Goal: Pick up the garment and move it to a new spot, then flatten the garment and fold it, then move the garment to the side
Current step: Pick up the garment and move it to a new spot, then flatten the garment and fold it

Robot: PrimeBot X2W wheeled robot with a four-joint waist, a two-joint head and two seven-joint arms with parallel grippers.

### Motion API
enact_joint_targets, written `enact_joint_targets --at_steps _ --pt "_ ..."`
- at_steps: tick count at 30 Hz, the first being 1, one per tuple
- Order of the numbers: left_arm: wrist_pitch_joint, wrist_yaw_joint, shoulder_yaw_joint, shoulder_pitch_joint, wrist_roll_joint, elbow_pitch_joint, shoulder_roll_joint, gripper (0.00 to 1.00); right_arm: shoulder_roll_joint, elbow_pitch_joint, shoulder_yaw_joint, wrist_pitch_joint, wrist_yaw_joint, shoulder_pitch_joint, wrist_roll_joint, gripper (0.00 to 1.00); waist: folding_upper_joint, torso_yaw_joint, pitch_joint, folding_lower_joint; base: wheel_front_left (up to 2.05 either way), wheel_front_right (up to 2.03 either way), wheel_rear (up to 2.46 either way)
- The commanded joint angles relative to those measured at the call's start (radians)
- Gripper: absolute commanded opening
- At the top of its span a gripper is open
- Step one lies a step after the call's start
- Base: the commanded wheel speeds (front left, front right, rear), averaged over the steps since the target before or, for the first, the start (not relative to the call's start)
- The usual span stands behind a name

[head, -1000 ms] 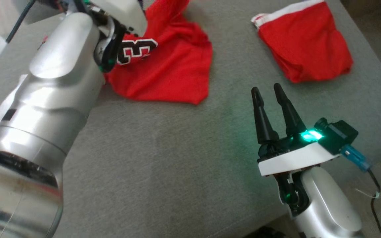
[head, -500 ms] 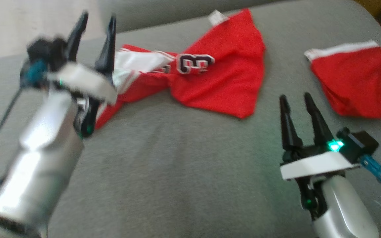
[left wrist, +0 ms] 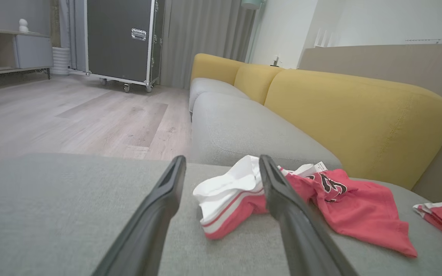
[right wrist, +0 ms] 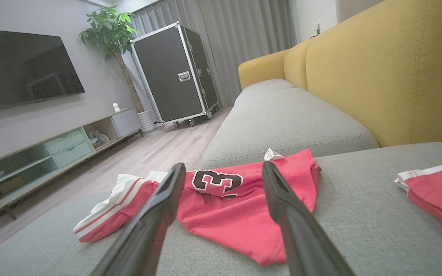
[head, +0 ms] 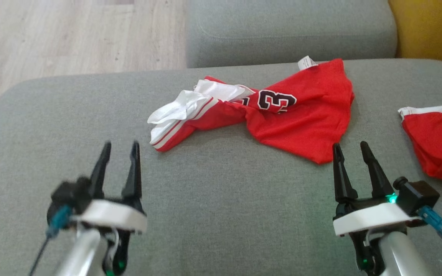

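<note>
The crumpled red garment (head: 301, 115) lies on the grey cushion (head: 221, 214). Left fingers (head: 100, 170) near its white-trimmed end and right fingers (head: 340, 172) near its red corner are spread wide, touching nothing.

Grey sofa cushion (head: 213, 214) before me carries two things: crumpled red garment (head: 301, 122) near far edge, white-trimmed end toward my left, number patch up. Red bundle (head: 441, 142) lies apart, at my right.

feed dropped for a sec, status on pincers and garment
Left pincer open, empty. Right pincer open, empty. Red garment crumpled on grey cushion, clear of both. Second red garment at right, out of path.
</note>
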Motion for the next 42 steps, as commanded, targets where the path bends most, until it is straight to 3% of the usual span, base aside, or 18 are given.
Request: enact_joint_targets --at_steps 1,10,22,35,37,42 --pt "-0.009 0.008 0.060 -0.021 0.025 -0.046 0.002 1.00 -0.002 -0.026 0.023 -0.009 0.003 -0.024 -0.002 1.00 -0.0001 0.001 -0.004 0.0003 0.00 0.00 0.00" --pt "-0.009 -0.033 0.127 0.021 0.125 -0.076 -0.073 1.00 -0.002 0.029 -0.007 -0.009 0.003 -0.064 -0.085 1.00 -0.0001 0.010 0.037 0.0003 0.00 0.00 0.00" --pt "-0.009 -0.079 0.149 -0.061 0.190 -0.034 -0.127 1.00 -0.002 0.379 -0.054 0.183 0.003 -0.290 -0.348 1.00 -0.0001 0.046 0.154 0.0003 0.00 0.00 0.00" --pt "-0.009 -0.108 0.201 -0.117 0.221 -0.026 -0.150 1.00 -0.002 0.660 -0.074 0.228 0.003 -0.434 -0.451 1.00 -0.0001 0.074 0.196 0.0003 0.00 0.00 0.00" --pt "-0.009 -0.111 0.208 -0.115 0.226 -0.028 -0.154 1.00 -0.002 0.690 -0.086 0.218 0.003 -0.447 -0.459 0.00 -0.0001 0.075 0.193 0.0003 0.00 0.00 0.00" --pt "-0.010 -0.116 0.222 -0.095 0.235 -0.021 -0.161 1.00 -0.002 0.740 -0.117 0.170 0.003 -0.458 -0.458 0.00 -0.0001 0.059 0.170 0.0003 0.00 0.00 0.00"
